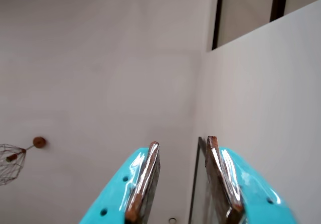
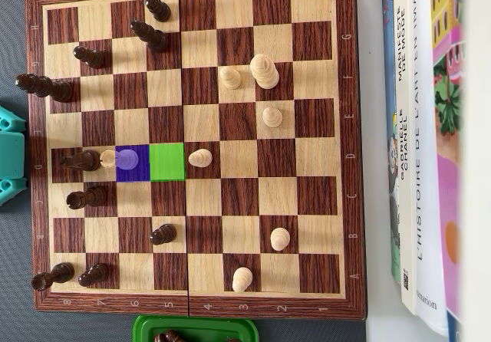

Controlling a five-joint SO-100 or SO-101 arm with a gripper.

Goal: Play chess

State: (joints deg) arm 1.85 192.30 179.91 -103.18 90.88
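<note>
In the wrist view my gripper (image 1: 183, 141) points up at a bare white wall; its teal jaws with brown pads stand apart with nothing between them. In the overhead view the wooden chessboard (image 2: 192, 304) holds dark pieces such as one (image 2: 80, 160) on its left side and light pieces such as a pawn (image 2: 200, 158) toward the middle and right. One square is tinted blue (image 2: 140, 172) with a light rook (image 2: 127, 159) on it. The square to its right is tinted green (image 2: 167, 162) and bare. Only a teal part of the arm (image 2: 9, 154) shows at the left edge.
A green tray (image 2: 196, 328) with captured dark pieces sits below the board in the overhead view. Books (image 2: 418, 143) lie along the board's right side. The wrist view shows a wire lamp (image 1: 11, 161) on the wall and a dark window frame (image 1: 217, 15).
</note>
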